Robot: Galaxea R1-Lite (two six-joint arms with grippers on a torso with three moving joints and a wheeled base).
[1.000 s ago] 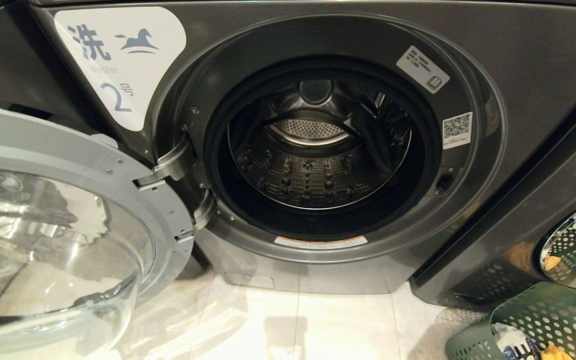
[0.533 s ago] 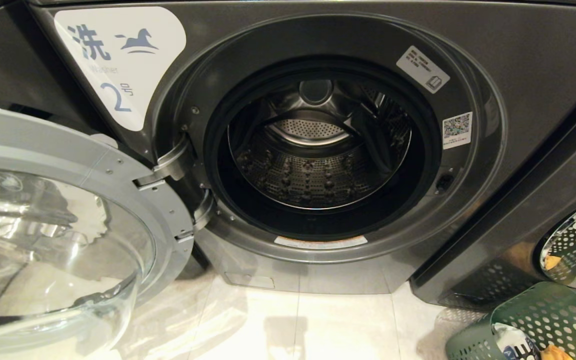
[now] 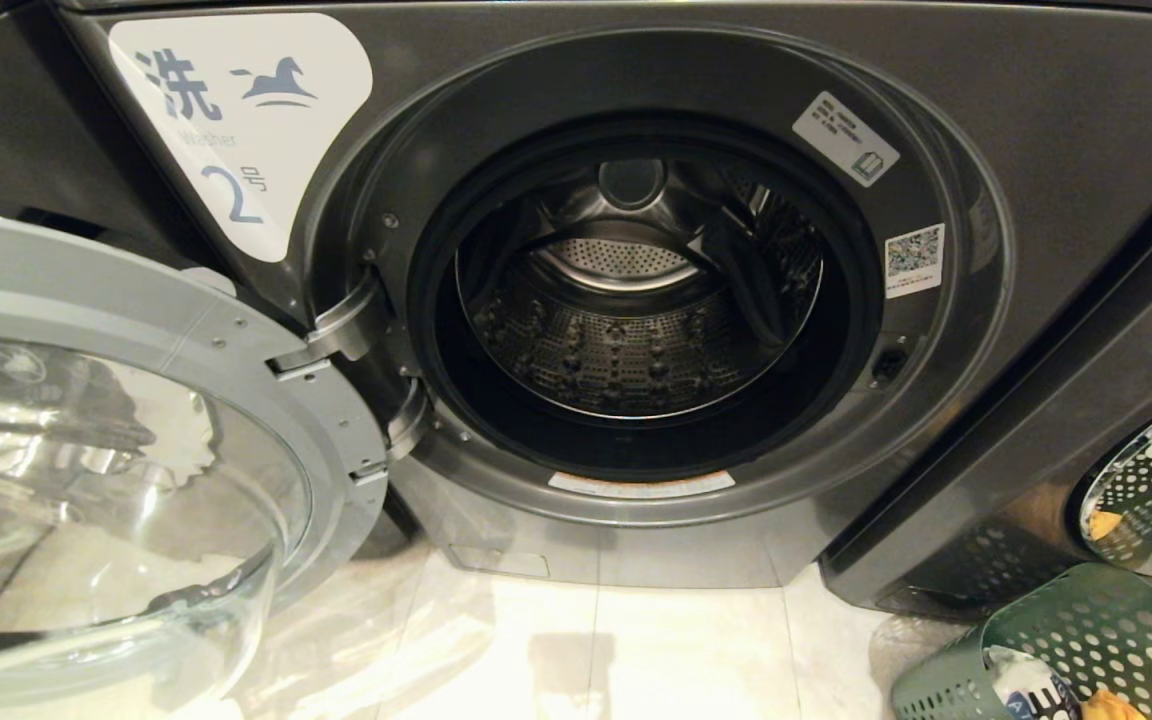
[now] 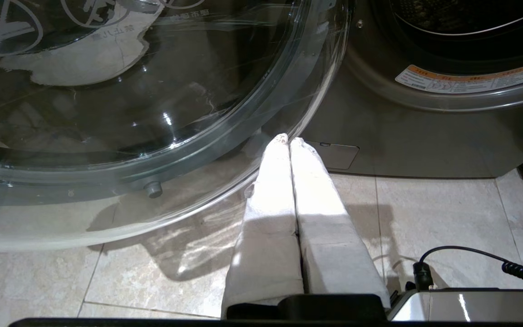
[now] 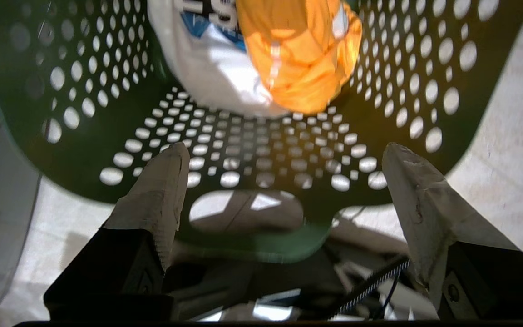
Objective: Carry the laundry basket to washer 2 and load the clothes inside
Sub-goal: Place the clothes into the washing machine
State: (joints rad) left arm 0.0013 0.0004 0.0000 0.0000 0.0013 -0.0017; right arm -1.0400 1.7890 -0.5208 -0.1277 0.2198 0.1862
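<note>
Above the laundry basket [image 5: 61,91], unseen from the head, the right gripper [image 5: 284,159] hangs with jaws released; left gripper [image 4: 288,141] clenched.

Warm indoor light, wide-angle bend at head-view edges.
Glare streaks on the glass door [image 3: 106,480] and pale floor tiles [image 3: 636,650]; drum [image 3: 626,330] interior dim. Right wrist view motion-blurred: laundry basket [image 5: 252,150] soft, orange cloth [image 5: 298,50] overexposed.

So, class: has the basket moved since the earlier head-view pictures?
No. The basket sits in the same spot beside the neighbouring washer's base, with washer 2 unchanged too.
</note>
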